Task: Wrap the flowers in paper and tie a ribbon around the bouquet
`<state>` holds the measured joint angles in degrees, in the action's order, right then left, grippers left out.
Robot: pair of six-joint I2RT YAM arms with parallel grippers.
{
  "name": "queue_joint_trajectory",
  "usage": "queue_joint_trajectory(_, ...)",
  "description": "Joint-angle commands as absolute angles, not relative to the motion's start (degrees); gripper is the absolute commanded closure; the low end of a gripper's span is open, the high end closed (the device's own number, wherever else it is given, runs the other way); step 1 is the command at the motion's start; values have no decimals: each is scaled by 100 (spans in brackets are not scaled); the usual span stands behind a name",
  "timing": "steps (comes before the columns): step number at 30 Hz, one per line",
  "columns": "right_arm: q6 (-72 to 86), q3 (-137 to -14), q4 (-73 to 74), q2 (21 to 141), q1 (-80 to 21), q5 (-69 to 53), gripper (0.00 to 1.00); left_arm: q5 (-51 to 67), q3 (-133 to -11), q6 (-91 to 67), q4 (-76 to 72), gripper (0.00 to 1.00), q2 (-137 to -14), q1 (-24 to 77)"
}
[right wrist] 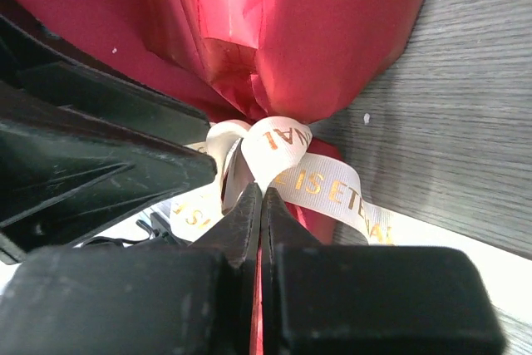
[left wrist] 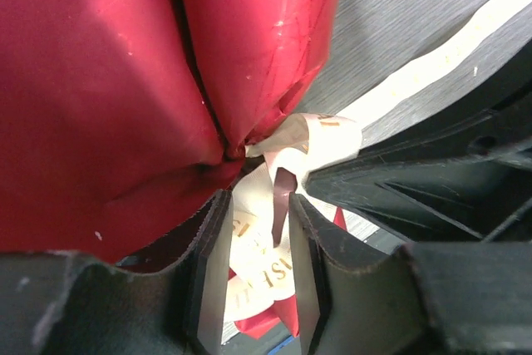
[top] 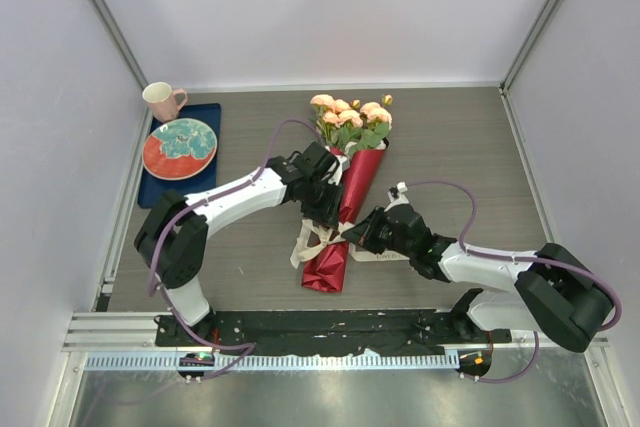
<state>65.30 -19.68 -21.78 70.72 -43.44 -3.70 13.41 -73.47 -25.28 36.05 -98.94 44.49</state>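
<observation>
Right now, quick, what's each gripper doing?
Left gripper: open, ribbon loose between its fingers.
Right gripper: shut on the ribbon.

Both arms come in from the near edge and meet in the middle, almost nose to nose. The left arm point(top: 225, 195) stretches out long and low, wrist bent down and inward, and the left hand point(left wrist: 258, 243) has its fingers point(left wrist: 209, 280) standing a little way apart. The right arm point(top: 480, 262) angles leftward, and the right hand point(right wrist: 259, 205) is pressed tight, its tips touching
</observation>
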Motion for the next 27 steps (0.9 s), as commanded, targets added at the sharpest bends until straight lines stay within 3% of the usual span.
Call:
queue_joint_trajectory(1,6636,-1969,-2443,6952,-4377,-369,100,1449,-7480,-2443,3534,66,-10019,4430)
queue_joint_trajectory(13,6583,-1925,-2365,7093,-4377,-457,98,1363,-7524,-2478,3296,100,-10170,4421)
queue_joint_trajectory(17,6601,-1793,-2470,7005,-4377,-623,94,1275,-7094,-2470,2875,100,-9635,4421)
queue_joint_trajectory(22,5293,-2206,-1723,6751,-4377,-932,86,1319,-6462,-2461,2110,100,-8931,4421)
queue_joint_trajectory(27,4406,-2285,-1512,6338,-4316,-1019,63,1378,-6337,-2531,1812,100,-8842,4421)
